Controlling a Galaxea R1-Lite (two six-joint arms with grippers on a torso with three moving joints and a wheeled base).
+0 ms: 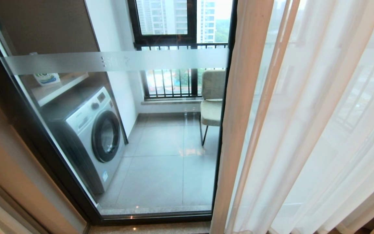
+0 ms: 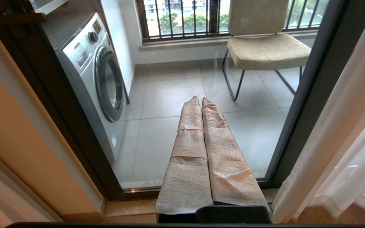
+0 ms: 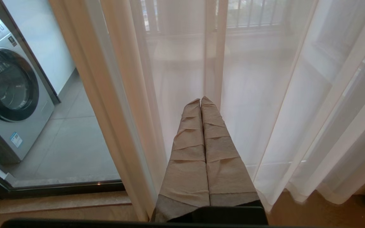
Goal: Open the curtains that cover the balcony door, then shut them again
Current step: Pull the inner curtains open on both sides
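Grey-tiled balcony floor (image 2: 166, 95) behind glass, as backdrop to both wrist views. Left gripper (image 2: 200, 98) clenched on nothing, its two cloth-wrapped fingers (image 2: 190, 126) pressed together along their length, pointed at the balcony door (image 2: 309, 95) but apart from it. Right gripper (image 3: 200, 99) likewise clenched and empty, wrapped fingers (image 3: 217, 148) side by side, aimed at the curtains (image 3: 265, 95), tips near the sheer folds; contact not possible to judge. Neither arm seen from the head. Outward from there: sheer white layer hung in loose folds over the right part of the doorway, hemmed cream edges running down it, its left edge (image 1: 239, 130) just beside the black upright of the door frame. Left glass panel uncovered, crossed by a frosted strip (image 1: 118, 61). Beyond the glass, washing machine (image 1: 93, 133) against the left wall with a shelf above it, padded chair (image 1: 212, 100) on thin metal legs near the far barred window (image 1: 170, 83), high-rise blocks outside. Beige wall (image 1: 8, 162) at the near left, beside the black door frame.
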